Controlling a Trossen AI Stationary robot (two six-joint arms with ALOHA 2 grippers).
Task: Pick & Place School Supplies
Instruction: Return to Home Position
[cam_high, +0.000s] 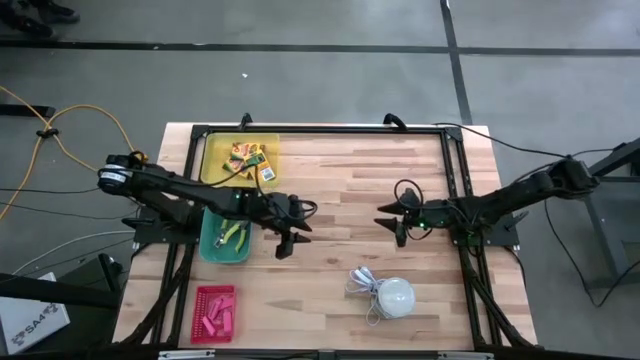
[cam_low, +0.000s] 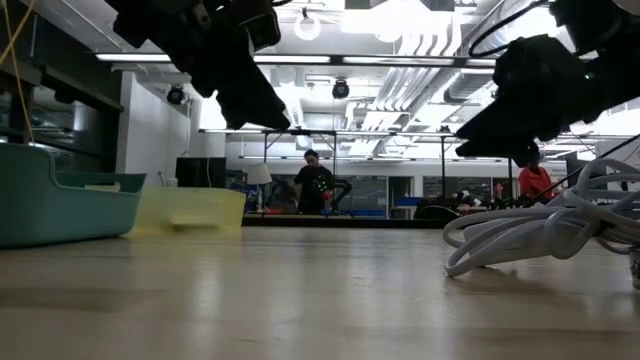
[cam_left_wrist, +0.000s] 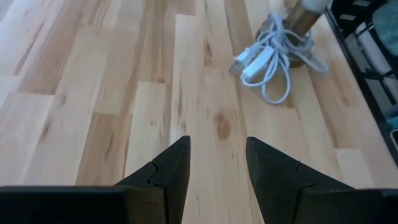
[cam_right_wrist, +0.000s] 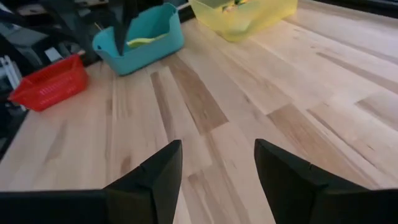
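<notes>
Several small yellow-and-green boxes lie in a yellow tray at the far left. A lime-green-handled scissors-like tool lies in a teal bin in front of that tray. Pink eraser blocks lie in a red basket at the near left. My left gripper hovers open over bare wood just right of the teal bin. My right gripper hovers open right of the table's middle, pointing toward the left one. Both wrist views show nothing between the fingers.
A white dome-shaped thing with a coiled white cord sits on the table near its front edge, right of centre. Bare wood lies between the two grippers. A black frame runs along the table's edges. People stand far back in the room.
</notes>
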